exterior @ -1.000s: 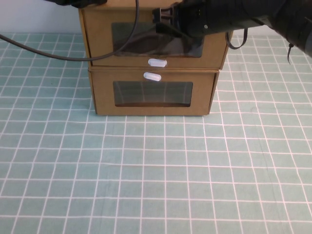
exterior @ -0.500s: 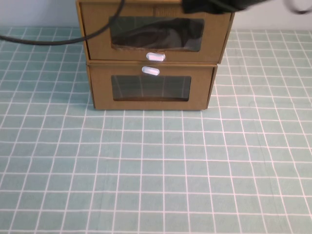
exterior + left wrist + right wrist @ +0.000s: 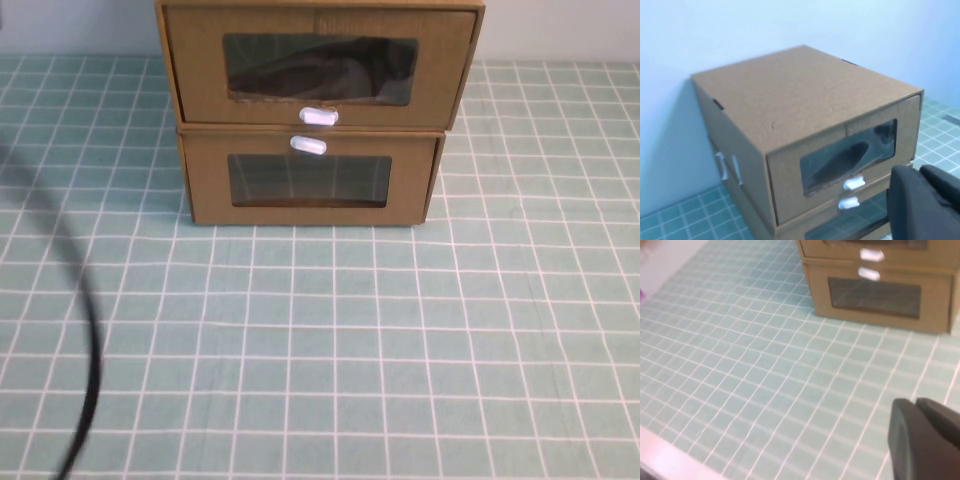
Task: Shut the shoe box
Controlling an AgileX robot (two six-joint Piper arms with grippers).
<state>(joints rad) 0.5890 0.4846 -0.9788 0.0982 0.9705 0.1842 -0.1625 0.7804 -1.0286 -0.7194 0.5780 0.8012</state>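
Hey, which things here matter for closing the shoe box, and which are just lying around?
Job: upper shoe box; left gripper, raised near its front; right gripper, out over the table.
Lying about: lower box underneath; black cable, left side.

a lower cardboard box (image 3: 310,182) with its white tab (image 3: 309,146) above the window sits on the desk (image 3: 400,350), covered by a green checked cloth. a blurred black cable (image 3: 88,370) crosses the left side.
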